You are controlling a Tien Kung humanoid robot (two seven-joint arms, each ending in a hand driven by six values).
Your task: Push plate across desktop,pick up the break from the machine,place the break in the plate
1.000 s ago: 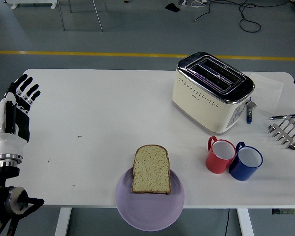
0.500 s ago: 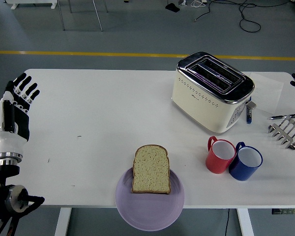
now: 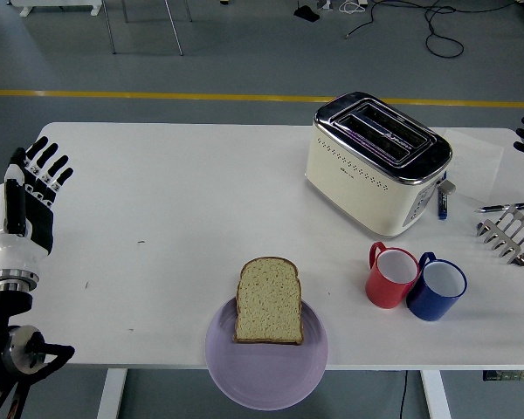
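Held above white table: left robot hand spread, empty; grey floor beyond.

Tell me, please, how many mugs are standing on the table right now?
2. A red mug and a blue mug stand side by side, touching, in front of the toaster at the table's right. None appears hidden.

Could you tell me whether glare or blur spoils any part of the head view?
Head view: sharp throughout, evenly lit, shadows soft; only the chrome top of the cream toaster shows bright reflections; the slice of brown bread on the lilac round plate reads clearly.
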